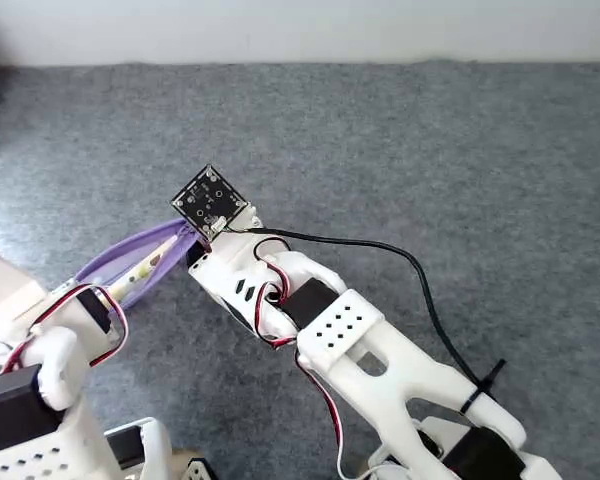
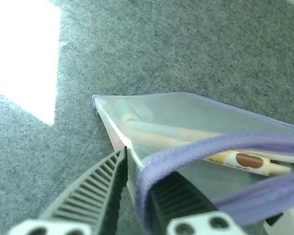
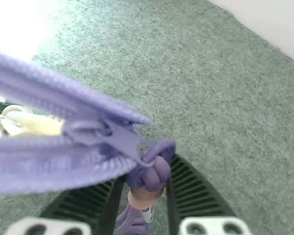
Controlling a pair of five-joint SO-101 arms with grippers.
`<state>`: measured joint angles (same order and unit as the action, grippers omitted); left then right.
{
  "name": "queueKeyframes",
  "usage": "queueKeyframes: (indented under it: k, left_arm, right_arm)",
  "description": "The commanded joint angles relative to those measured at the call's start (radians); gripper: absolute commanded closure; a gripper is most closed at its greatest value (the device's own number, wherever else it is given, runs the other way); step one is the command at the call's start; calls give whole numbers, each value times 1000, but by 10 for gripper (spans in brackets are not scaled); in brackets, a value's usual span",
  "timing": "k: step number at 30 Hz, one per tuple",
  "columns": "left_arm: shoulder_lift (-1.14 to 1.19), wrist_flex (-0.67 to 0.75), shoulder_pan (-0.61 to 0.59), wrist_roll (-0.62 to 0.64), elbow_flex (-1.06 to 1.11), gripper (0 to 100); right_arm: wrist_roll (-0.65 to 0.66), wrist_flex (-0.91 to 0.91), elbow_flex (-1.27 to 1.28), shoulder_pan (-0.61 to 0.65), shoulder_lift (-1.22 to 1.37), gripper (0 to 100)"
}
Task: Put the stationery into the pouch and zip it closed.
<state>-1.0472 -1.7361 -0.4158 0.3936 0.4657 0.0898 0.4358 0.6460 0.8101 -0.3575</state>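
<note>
A translucent pouch (image 1: 130, 258) with a purple zipper lies on the grey carpet between the two arms. Pens (image 2: 245, 160) lie inside it, one cream with a brown patch. My left gripper (image 2: 128, 155) is shut on the pouch's (image 2: 186, 122) corner edge, just beside the zipper band. At the other end, my right gripper (image 3: 146, 171) is shut on the zipper pull (image 3: 149, 178), a knotted purple cord with a bead. The slider (image 3: 100, 129) sits near that end, and the two zipper rows behind it stand apart, with the pens (image 3: 24, 122) showing in the gap.
Grey carpet (image 1: 430, 150) covers the table out to a pale wall at the far edge. The right arm's black cable (image 1: 420, 280) trails across the carpet beside its white body. A bright patch of light (image 2: 19, 49) falls near the pouch.
</note>
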Motion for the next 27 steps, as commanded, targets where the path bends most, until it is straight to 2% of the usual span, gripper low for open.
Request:
queueKeyframes:
  k: [1, 4, 14, 27]
  left_arm:
    - [-15, -14, 5, 11, -8, 987]
    - [-15, -14, 5, 11, -8, 987]
    - [-15, -14, 5, 11, -8, 987]
    - [-15, -14, 5, 11, -8, 987]
  right_arm:
    - [11, 65, -9, 1, -59, 800]
    - [8, 107, -12, -1, -61, 755]
    - [9, 108, -14, -13, -61, 833]
    - [11, 82, -48, -10, -58, 837]
